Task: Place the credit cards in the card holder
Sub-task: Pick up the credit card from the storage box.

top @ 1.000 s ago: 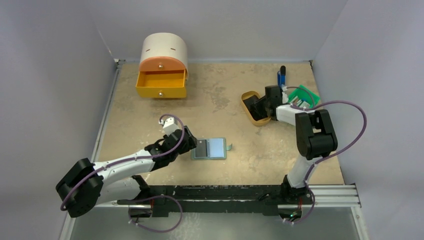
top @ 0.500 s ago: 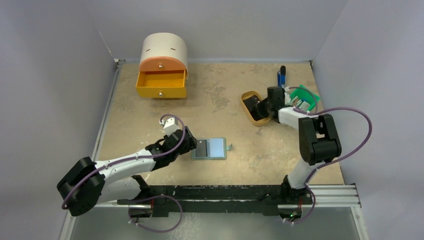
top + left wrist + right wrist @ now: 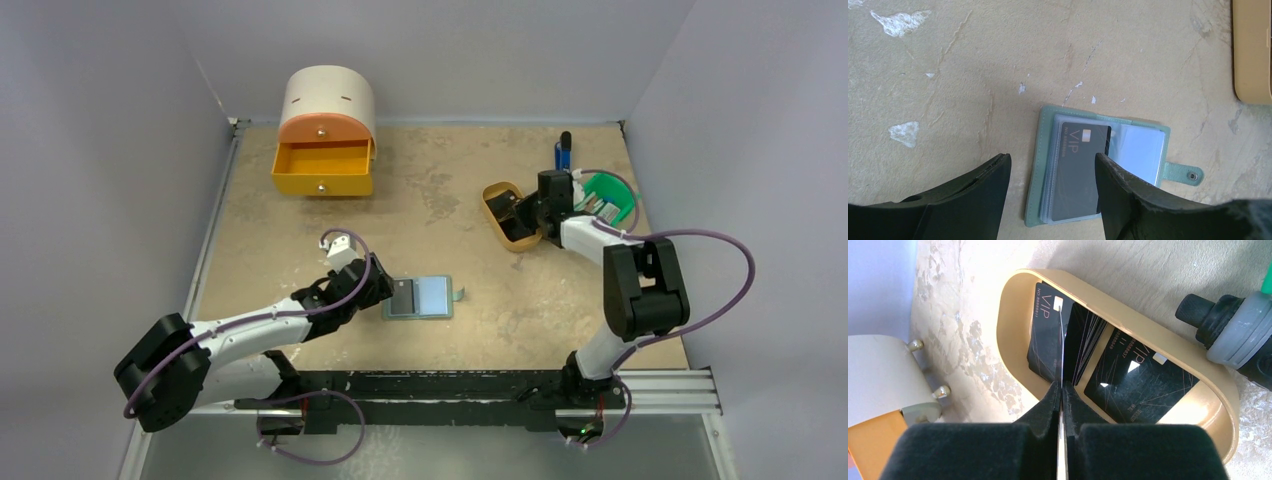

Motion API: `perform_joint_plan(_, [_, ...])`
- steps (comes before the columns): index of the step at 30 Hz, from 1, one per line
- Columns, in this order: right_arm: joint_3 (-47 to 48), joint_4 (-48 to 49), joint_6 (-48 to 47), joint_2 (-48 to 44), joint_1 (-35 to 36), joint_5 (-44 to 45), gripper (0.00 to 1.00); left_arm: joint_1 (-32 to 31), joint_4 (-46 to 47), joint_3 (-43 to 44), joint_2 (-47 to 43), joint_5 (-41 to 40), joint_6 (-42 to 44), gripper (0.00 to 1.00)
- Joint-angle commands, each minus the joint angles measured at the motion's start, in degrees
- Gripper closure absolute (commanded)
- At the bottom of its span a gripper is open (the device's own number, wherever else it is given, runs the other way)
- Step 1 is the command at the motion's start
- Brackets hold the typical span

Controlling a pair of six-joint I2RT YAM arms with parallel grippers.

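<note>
The card holder (image 3: 1143,150) lies open near the middle of the table (image 3: 520,300), with one black credit card (image 3: 1080,175) tucked into its left pocket. The left gripper (image 3: 1052,167) hangs over that left half, jaws spread wide and grasping nothing. Well apart, at the far right, more credit cards (image 3: 1140,380) lie in the tan tray (image 3: 1010,325). There the right gripper (image 3: 1061,390) is clenched on one card standing on edge.

Overhead wide — wrist views close, downward.
</note>
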Motion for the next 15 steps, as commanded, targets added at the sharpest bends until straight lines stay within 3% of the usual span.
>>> perform_joint_plan(1, [0.3,-1.5,-1.0,-2.1,0.0,1.4,1.0,-0.2,1.5,1.1,0.0,0.3,-0.9,0.38])
perform_joint_plan(15, [8.7,-8.2,-5.1,-11.5,0.0,6.3,1.0,-0.2,-1.2,2.5,-3.2,-2.6,0.1,0.39])
